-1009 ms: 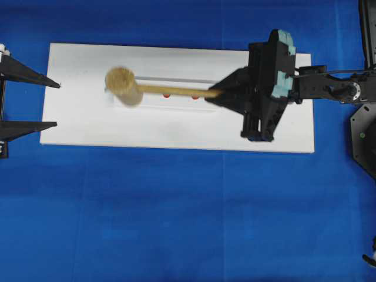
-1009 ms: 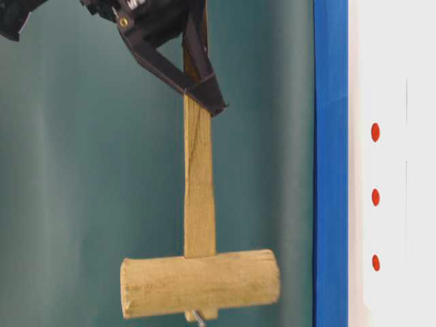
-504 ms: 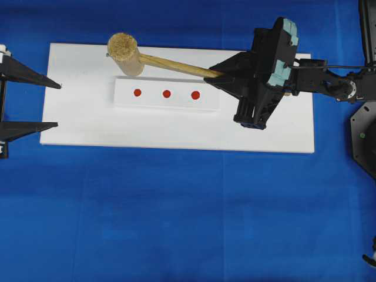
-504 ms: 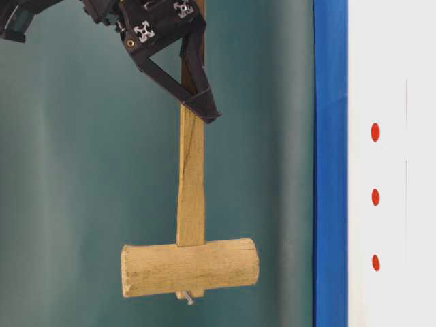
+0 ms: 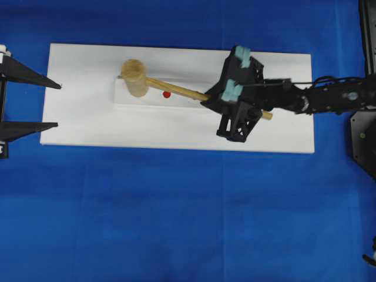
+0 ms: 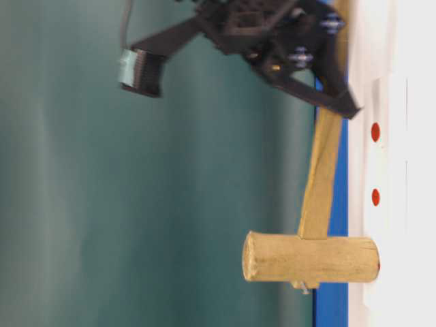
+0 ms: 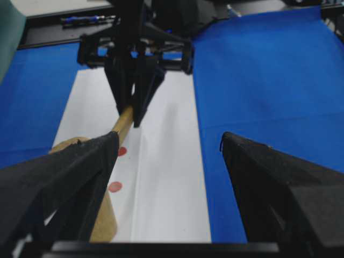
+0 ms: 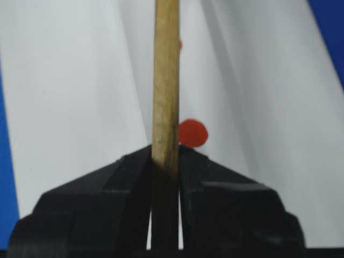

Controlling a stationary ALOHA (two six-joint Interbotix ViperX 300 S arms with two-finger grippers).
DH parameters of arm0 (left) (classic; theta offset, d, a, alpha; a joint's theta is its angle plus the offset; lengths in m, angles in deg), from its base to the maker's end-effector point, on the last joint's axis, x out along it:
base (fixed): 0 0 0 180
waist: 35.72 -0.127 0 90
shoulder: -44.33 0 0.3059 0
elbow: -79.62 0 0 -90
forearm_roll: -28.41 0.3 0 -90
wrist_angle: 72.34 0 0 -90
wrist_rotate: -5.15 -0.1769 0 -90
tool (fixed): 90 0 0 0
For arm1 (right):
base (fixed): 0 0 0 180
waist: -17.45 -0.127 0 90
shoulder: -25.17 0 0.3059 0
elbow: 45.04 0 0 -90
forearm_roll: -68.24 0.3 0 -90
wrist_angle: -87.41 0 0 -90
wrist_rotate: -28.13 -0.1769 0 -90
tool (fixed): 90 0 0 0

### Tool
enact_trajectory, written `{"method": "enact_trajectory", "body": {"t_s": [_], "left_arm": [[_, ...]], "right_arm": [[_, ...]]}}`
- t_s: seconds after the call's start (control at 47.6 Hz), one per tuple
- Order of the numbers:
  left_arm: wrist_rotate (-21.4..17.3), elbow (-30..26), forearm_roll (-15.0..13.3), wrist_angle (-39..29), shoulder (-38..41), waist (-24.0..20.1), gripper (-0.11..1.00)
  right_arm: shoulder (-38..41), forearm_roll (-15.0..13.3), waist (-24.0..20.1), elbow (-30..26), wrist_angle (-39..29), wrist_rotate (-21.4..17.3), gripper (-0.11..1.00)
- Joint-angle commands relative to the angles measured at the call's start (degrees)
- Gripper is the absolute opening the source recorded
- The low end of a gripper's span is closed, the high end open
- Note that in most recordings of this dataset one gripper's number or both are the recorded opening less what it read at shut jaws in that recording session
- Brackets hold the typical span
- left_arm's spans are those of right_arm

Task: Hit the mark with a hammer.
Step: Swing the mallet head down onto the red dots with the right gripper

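Observation:
The wooden hammer's head [image 5: 136, 77] stands face down on the white strip [image 5: 176, 101], over the end dot at the overhead view's left. In the table-level view the head [image 6: 310, 259] touches the board there. The mark [image 5: 167, 94], the middle red dot, lies uncovered beside the handle; it also shows in the table-level view [image 6: 375, 197] and the left wrist view [image 7: 115, 186]. My right gripper [image 5: 207, 100] is shut on the handle [image 8: 165, 80], low over the board. My left gripper [image 5: 57, 105] is open and empty at the board's left end.
The strip lies on a white board [image 5: 88, 126] on a blue cloth [image 5: 176, 211]. The larger end dot [image 8: 192, 133] sits just past my right gripper's fingertips. A dark arm base [image 5: 364, 135] stands at the right edge.
The hammer has swung down from above the board's far edge onto the strip. My right gripper dropped and moved left and nearer. The left gripper has not moved.

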Motion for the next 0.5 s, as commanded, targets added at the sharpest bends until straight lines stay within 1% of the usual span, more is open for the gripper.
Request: {"method": "enact_trajectory", "body": {"t_s": [0.0, 0.168, 0.252, 0.357, 0.483], "left_arm": [[0.0, -0.6, -0.1, 0.3, 0.4, -0.1, 0.74], [0.0, -0.6, -0.1, 0.3, 0.4, -0.2, 0.74], [0.0, -0.6, -0.1, 0.3, 0.4, -0.2, 0.74], [0.0, -0.6, -0.1, 0.3, 0.4, -0.1, 0.74], [0.0, -0.6, -0.1, 0.3, 0.3, -0.1, 0.74]], "right_arm": [[-1.3, 0.1, -0.2, -1.1, 0.1, 0.1, 0.03], [-3.5, -0.3, -0.1, -1.1, 0.4, 0.4, 0.03], [-5.8, -0.6, -0.1, -1.1, 0.6, 0.4, 0.03], [-9.7, -1.1, -0.3, -0.4, 0.8, 0.4, 0.03], [-15.8, -1.6, -0.6, 1.9, 0.8, 0.5, 0.03]]}}
